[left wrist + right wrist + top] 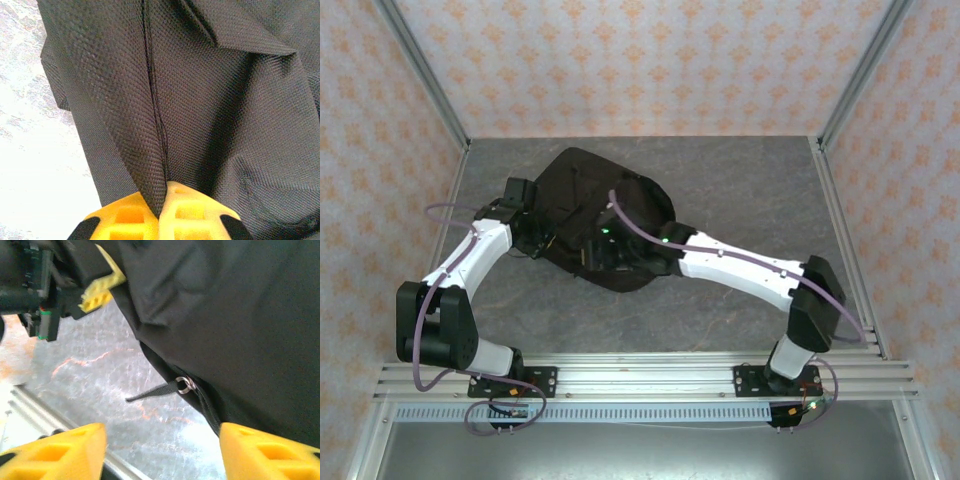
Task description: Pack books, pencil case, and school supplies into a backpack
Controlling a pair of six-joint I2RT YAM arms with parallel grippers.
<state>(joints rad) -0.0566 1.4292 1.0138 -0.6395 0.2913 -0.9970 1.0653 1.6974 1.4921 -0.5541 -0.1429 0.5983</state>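
Mid-table, left of centre: the backpack (pixel 582 190) lies flat on the grey marbled table (pixel 740 200). It is black woven fabric. Both arms reach in over its near edge.

Left gripper (pixel 161 202): the yellow fingers are pressed together on a raised fold of backpack fabric. The cloth tents up toward the pinch, and a stitched seam runs away from it along the fold. From overhead this pincer sits at the bag's near-left edge. The right wrist camera catches its yellow fingers at upper left, tight against the bag's rim.

Right gripper (pixel 162 445): the fingers are spread wide with nothing between them, and bare table shows through the gap. The backpack takes up the upper right of this view, its lower edge passing just above the right-hand finger. Whether they touch, I cannot tell.

A metal zip ring (pixel 185 385) with a short black pull tab (pixel 150 392) hangs off the bag's edge. It lies beyond the gap, apart from both fingers.

From overhead the right pincer is over the bag's near edge, dark against dark, and its fingers are hard to make out.
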